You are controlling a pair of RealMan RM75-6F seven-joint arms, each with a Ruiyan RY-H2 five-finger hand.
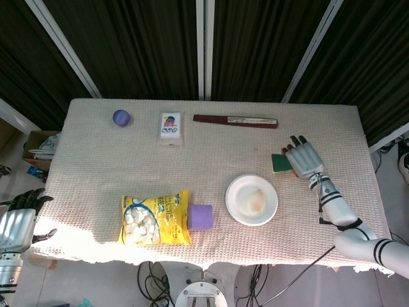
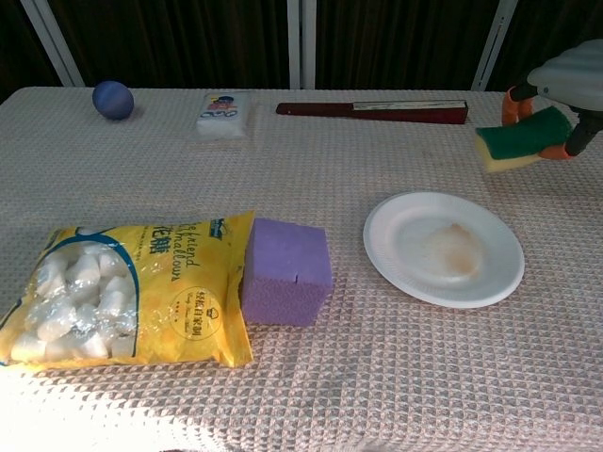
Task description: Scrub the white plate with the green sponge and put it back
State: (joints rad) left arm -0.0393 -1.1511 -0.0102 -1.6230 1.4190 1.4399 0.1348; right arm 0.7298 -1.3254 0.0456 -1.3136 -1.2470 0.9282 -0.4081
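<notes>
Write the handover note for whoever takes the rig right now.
Right robot hand: holds the green sponge, lifted off the table beyond the white plate's far right side.
Left robot hand: open, holding nothing, off the table's near left corner.
White plate: on the table, brownish stain in the middle, not yet scrubbed.
Done: sponge picked up.
Left: bring it over the plate, scrub the stain, put the sponge back on the table.

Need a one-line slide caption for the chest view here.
Right hand holds the green sponge tilted above the table, beyond the stained white plate.
</notes>
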